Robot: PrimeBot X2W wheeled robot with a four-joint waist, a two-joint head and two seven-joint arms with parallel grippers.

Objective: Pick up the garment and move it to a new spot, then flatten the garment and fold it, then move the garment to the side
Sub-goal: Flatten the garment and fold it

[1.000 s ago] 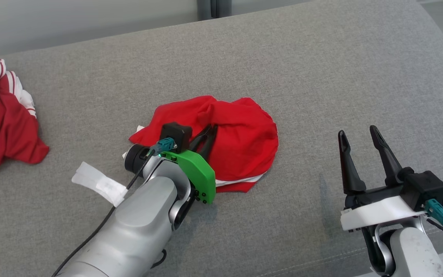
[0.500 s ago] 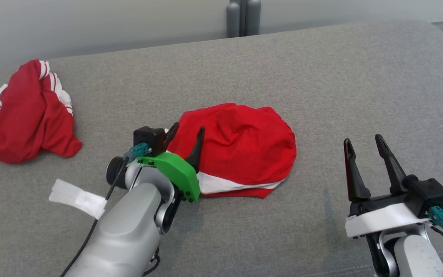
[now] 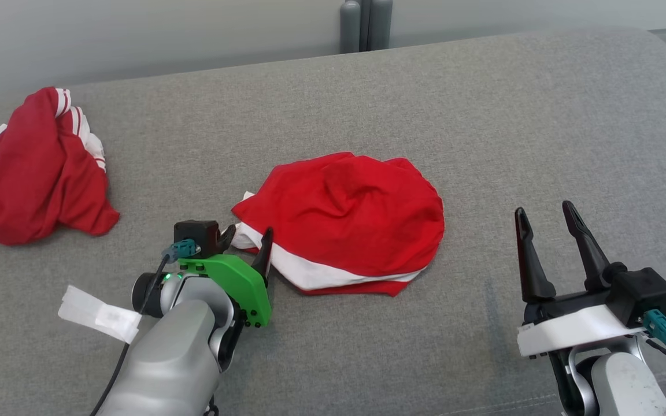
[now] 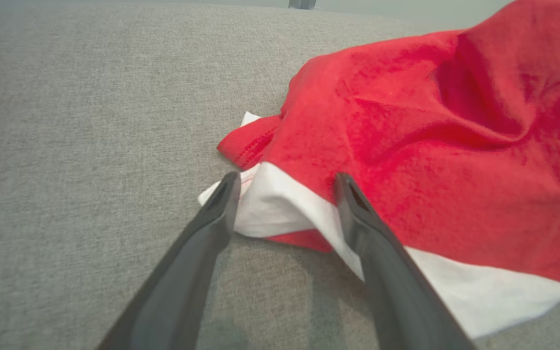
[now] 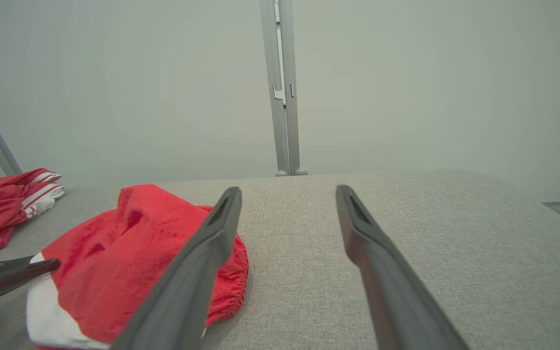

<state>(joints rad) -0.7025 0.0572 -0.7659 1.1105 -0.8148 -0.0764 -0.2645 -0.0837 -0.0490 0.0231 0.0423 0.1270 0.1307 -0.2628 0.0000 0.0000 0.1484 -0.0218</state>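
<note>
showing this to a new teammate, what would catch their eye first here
The crumpled red garment with its white band stands out most, lying mid-way across the grey cushion, with the left fingers open right at its near-left corner. A second red garment lies heaped at the far left, and the right fingers stand open, apart from the cloth, at lower right.

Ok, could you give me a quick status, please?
Left gripper open, at white edge of garment. Right gripper open, empty. Garment crumpled on cushion. Second red garment apart, left.
</note>
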